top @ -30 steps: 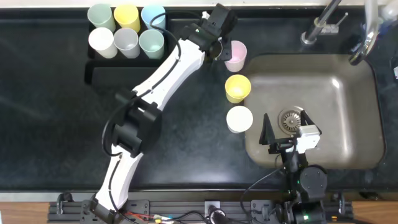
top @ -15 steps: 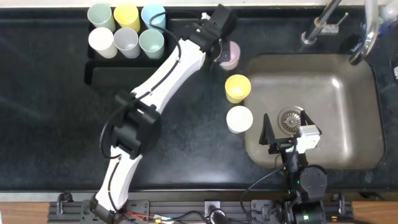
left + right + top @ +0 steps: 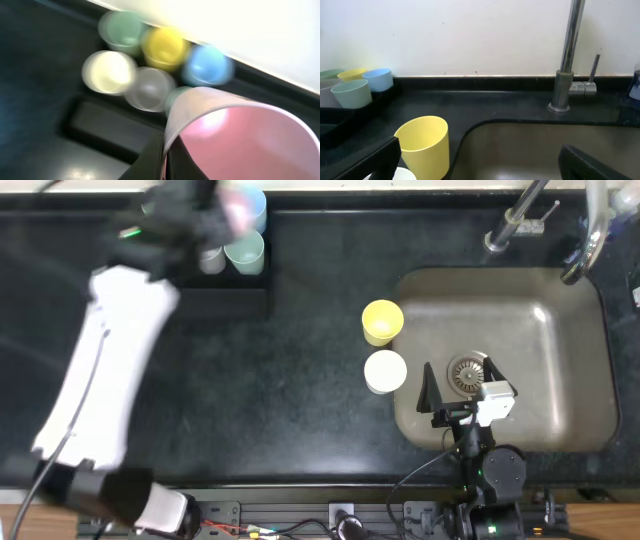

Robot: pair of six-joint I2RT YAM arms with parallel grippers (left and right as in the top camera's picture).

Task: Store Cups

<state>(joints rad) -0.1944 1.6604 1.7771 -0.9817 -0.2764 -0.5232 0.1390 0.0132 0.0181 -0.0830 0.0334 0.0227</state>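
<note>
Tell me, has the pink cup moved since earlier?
Yes: the pink cup went left in the left gripper, from beside the sink to above the tray.

Blocked at the tray's (image 3: 100,135) back by 6 cups (image 3: 150,89) packed rim to rim, overhung by a held pink cup (image 3: 245,140); open across its near half. Free to cross on the counter (image 3: 290,400) between tray and sink (image 3: 560,300), barring a yellow cup (image 3: 382,321) and a white cup (image 3: 385,371) just beside the sink's left rim. Open inside the sink, with the right gripper (image 3: 457,385) well above it.
</note>
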